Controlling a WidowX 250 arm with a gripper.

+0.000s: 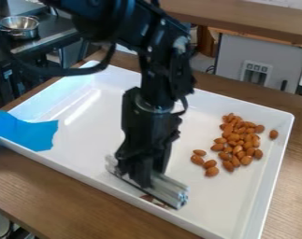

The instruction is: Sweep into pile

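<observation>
Starting at the far left, you have a metal pot (19, 27) on a dark counter (53, 31), beyond the wooden tabletop (59, 198) and apart from the white tray (84, 147). Next, a crumpled-edged blue piece (27, 132) lies over the tray's left corner, partly inside it, so it takes up some of the floor there.

Toward the middle, your arm comes down from the top edge of the view, with a dark cable looping out to its left, and covers part of the tray behind it. Your gripper (142, 179) is low in the tray by the near edge, its fingers closed around a metal bar (168, 188). The bar lies slantwise, roughly along that edge, with an end jutting out on each side of the grip. Brown pieces (155, 201) show just beside it on the near side, partly hidden; you cannot tell how many.

Right of the bar, four almonds (210, 163) sit loosely together. The main heap (237, 140) is just beyond them, toward the tray's far right corner, and one lone almond (273, 134) is close to the right edge. Behind the tray on the right stands a grey panel (231, 53).
</observation>
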